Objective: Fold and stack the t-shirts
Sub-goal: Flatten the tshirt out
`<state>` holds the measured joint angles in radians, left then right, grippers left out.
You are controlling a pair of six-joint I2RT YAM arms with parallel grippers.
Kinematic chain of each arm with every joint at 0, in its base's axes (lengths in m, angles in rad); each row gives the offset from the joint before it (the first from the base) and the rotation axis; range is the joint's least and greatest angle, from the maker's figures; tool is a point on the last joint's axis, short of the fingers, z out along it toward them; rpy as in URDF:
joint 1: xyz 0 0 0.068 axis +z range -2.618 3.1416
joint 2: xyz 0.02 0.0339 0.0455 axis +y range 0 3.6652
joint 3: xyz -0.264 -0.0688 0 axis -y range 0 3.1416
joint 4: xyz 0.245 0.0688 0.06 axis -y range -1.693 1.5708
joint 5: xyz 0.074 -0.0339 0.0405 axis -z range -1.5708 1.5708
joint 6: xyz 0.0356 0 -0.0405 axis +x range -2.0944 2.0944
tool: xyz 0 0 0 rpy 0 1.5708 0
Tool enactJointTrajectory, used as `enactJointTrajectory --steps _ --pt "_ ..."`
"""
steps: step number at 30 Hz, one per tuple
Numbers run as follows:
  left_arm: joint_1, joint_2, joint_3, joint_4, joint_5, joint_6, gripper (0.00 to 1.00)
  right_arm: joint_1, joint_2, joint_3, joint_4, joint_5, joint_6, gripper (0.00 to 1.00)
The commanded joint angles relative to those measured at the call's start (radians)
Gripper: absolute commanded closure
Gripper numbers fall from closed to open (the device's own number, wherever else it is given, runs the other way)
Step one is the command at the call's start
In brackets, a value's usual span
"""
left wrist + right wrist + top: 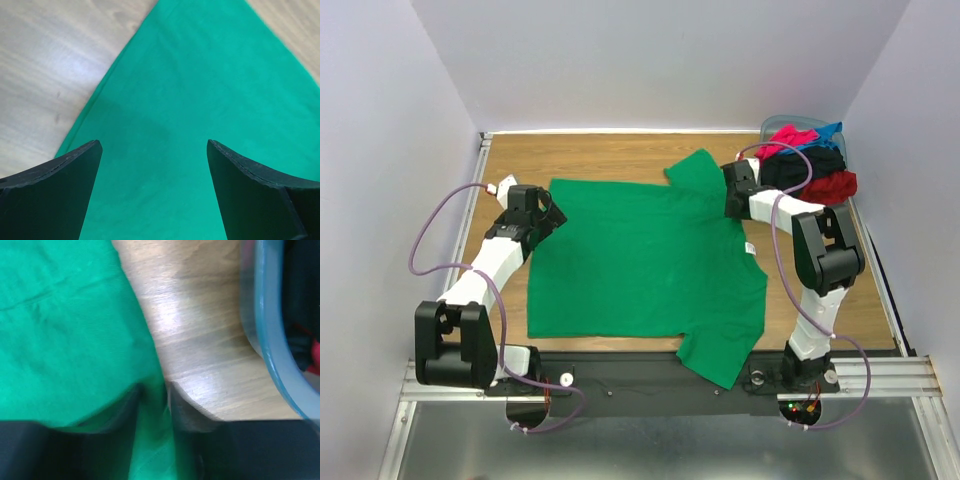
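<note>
Our right gripper (154, 390) is clenched on the edge of the green t-shirt (640, 260) just beside the grey-blue bin (272, 345). Our left gripper (155, 150) hangs released, jaws wide, over the shirt's corner away from the bin. The shirt lies spread on the table (600, 150); the bin holds the other t-shirts (810, 165).

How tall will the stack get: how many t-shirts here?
5: bright green cloth t-shirt spread on wooden table; pink-red, blue, black, red ones heaped in grey-blue plastic bin; others possibly hidden.
</note>
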<state>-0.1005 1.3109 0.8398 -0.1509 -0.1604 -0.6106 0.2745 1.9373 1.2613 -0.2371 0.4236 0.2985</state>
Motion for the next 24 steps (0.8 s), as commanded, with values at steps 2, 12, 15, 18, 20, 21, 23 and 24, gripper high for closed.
enactJointTrajectory --steps 2,12,15,18,20,21,23,24 --pt "-0.002 -0.075 -0.01 0.014 -0.041 -0.015 0.02 0.002 -0.017 0.015 0.015 -0.067 0.004 0.85" --pt "-0.005 -0.067 -0.033 0.016 -0.031 -0.025 0.02 0.25 -0.104 0.064 -0.108 0.079 0.14 0.94" --pt "-0.007 -0.062 -0.039 0.017 -0.033 -0.025 0.02 0.348 -0.06 0.096 -0.148 0.168 0.204 0.94" --pt "-0.007 -0.056 -0.044 0.019 -0.036 -0.025 0.01 0.449 0.035 0.153 -0.185 0.161 0.307 0.9" --pt "-0.007 -0.053 -0.05 0.019 -0.033 -0.02 0.02 0.505 0.089 0.185 -0.194 0.161 0.356 0.84" --pt "-0.007 -0.053 -0.048 0.017 -0.031 -0.018 0.02 0.518 0.121 0.208 -0.203 0.156 0.366 0.78" --pt "-0.007 -0.05 -0.053 0.019 -0.031 -0.014 0.01 0.557 0.182 0.271 -0.228 0.153 0.364 0.58" --pt "-0.007 -0.05 -0.054 0.019 -0.03 -0.012 0.01 0.566 0.19 0.283 -0.24 0.162 0.361 0.44"
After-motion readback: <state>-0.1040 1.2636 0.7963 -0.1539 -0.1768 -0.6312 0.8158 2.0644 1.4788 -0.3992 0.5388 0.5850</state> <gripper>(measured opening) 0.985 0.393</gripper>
